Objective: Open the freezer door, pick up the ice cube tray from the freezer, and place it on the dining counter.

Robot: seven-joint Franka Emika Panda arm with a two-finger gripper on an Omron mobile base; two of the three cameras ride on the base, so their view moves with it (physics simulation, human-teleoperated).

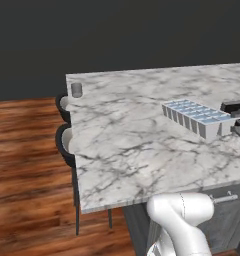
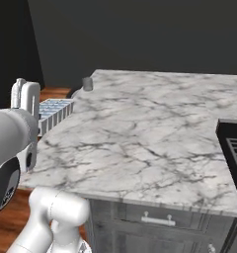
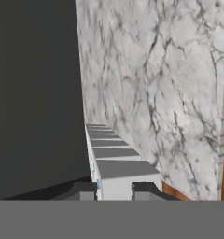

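Ice cube tray [image 1: 197, 116] was held up in the air by our tool [image 3: 114, 189], not yet resting on the marble table [image 1: 132, 145]. In the hand view the two dark fingertips [image 3: 83, 189] sat on either side of the tray's near end, so we'd call the tool clenched on the tray. From the left base view the tray hung over the right part of the table, a bit above the slab. From the right base view it sat by the table's left edge, partly behind our own arm, so how far in over the slab it really was we couldn't tell.

A small grey cup [image 1: 76, 90] stood at the far left corner of the table, well apart from the tray. Dark stools [image 1: 64, 142] were tucked along the left edge.

Our guess was that the fetching part was done and we were on the placing step. Next move probably called for lowering the tray flat onto bare marble, well inside the edge, then letting go. Keeping it level seemed to be the main thing, since it was gripped by one end.
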